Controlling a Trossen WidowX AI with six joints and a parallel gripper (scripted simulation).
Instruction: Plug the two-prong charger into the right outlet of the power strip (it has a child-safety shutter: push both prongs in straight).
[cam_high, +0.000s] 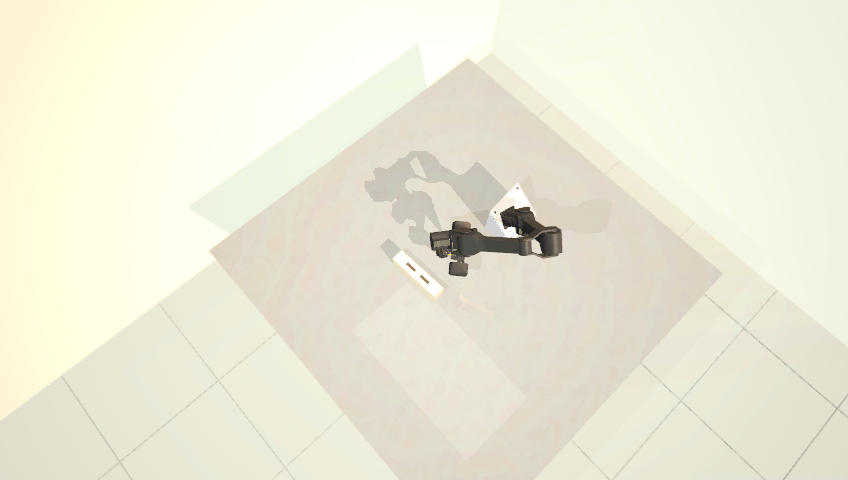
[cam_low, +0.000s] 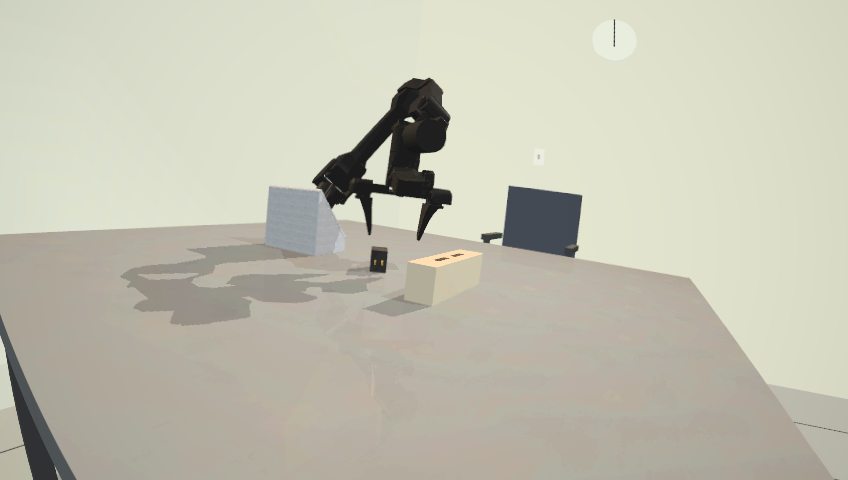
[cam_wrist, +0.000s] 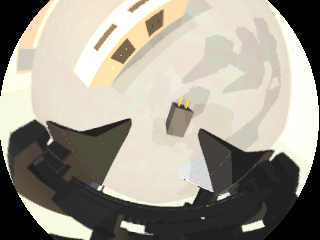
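Note:
The dark two-prong charger (cam_low: 378, 259) (cam_wrist: 177, 122) lies on the table with its gold prongs pointing toward the power strip's side; the arm hides it in the top view. The cream power strip (cam_high: 417, 274) (cam_low: 420, 283) (cam_wrist: 102, 73) has two dark slots on top and two dark outlet faces on its side, seen in the wrist view. My gripper (cam_high: 460, 247) (cam_low: 393, 236) (cam_wrist: 166, 127) is open and empty, pointing down above the table. In the wrist view the charger appears between the fingertips, nearer the right one and beyond them.
A pale wedge-shaped block (cam_high: 516, 193) (cam_low: 293, 220) (cam_wrist: 196, 172) stands at the arm's base. The table (cam_high: 333, 220) (cam_low: 535, 368) bears the arm's shadows. A dark blue chair (cam_low: 542, 220) stands behind the table's far edge.

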